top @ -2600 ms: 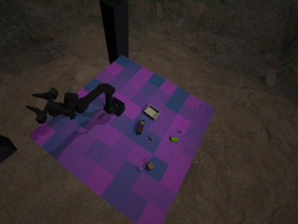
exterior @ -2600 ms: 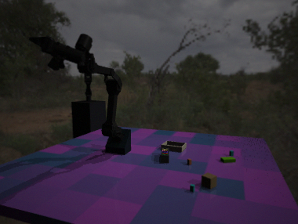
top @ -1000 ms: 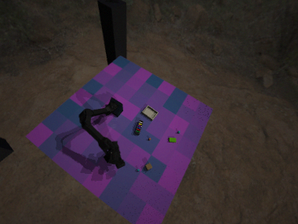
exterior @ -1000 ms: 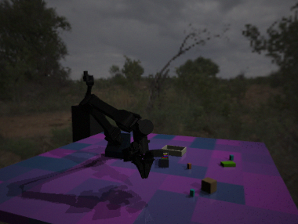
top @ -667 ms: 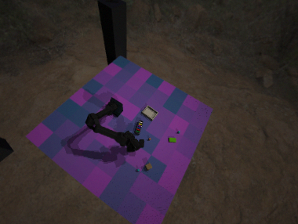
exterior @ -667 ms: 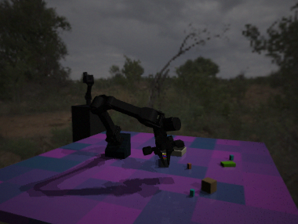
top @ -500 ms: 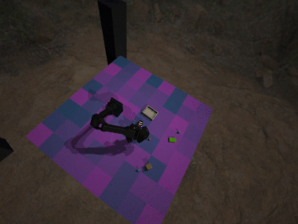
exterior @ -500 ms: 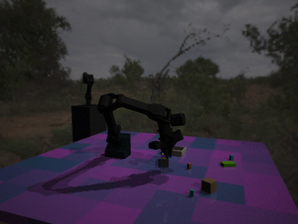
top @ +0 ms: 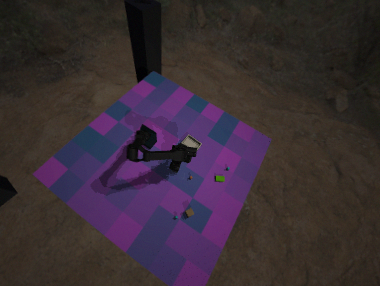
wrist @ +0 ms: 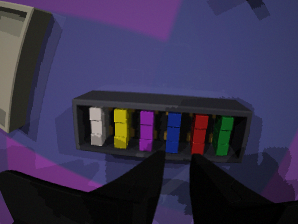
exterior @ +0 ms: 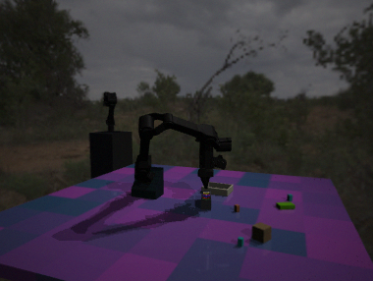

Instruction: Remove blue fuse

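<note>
The blue fuse [wrist: 173,132] stands in its slot in the fuse block [exterior: 206,203] [wrist: 162,101], just right of centre in the wrist view, between the purple fuse [wrist: 146,131] and the red fuse [wrist: 199,134]. The tool [top: 188,153] [exterior: 205,188] [wrist: 177,160] has its fingers a little apart, with nothing between them; in the wrist view their tips show at the lower middle, by the block's near edge.

The fuse should be very light and stiff, probably smooth plastic that could slip in a loose pinch. Its slot may grip it, so the pull wants to be straight and steady. The place to take hold is the upper body, with the pads square to it; the neighbours are close, so wide-spread fingers could knock them.

In the top view the arm covers part of the block, and the colours of the fuses cannot be made out there. The exterior view shows only a tiny speckle of colour at the block's top. The tips seem to be above the block, though their height is hard to judge. The tray [top: 191,142] [exterior: 220,189] [wrist: 19,70] is cut off at the upper left of the wrist view and lies partly behind the tool in the exterior one.
</note>
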Controlling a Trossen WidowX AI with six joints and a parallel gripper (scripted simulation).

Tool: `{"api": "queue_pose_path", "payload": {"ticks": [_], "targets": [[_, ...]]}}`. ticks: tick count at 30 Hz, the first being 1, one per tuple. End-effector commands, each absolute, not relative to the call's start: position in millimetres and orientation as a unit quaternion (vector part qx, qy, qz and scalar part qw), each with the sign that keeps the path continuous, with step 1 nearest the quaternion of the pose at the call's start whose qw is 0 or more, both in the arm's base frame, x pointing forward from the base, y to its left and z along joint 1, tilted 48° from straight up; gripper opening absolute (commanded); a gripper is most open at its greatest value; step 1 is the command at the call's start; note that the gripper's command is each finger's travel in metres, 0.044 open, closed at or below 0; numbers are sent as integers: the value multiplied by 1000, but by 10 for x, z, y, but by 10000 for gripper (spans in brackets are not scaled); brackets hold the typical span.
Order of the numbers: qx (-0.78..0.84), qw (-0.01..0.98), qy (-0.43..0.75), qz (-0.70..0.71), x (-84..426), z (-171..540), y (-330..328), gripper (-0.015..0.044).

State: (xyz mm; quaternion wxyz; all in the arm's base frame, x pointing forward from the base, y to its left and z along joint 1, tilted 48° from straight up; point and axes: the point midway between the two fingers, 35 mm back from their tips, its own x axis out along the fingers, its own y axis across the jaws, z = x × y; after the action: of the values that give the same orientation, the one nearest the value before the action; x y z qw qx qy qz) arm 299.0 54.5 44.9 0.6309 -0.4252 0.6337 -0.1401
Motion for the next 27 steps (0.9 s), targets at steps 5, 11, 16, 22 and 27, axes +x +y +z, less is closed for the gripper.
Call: {"api": "queue_pose_path", "payload": {"ticks": [5, 11, 16, 22, 27], "targets": [[-432, 625, 636, -134, 2985, 418, 550, 70], [-432, 625, 636, -134, 2998, 378, 509, 70], [-432, 625, 636, -134, 3009, 346, 474, 70], [-432, 625, 636, -134, 3019, 307, 431, 70], [-432, 625, 636, -134, 3026, 275, 396, 70]]}}
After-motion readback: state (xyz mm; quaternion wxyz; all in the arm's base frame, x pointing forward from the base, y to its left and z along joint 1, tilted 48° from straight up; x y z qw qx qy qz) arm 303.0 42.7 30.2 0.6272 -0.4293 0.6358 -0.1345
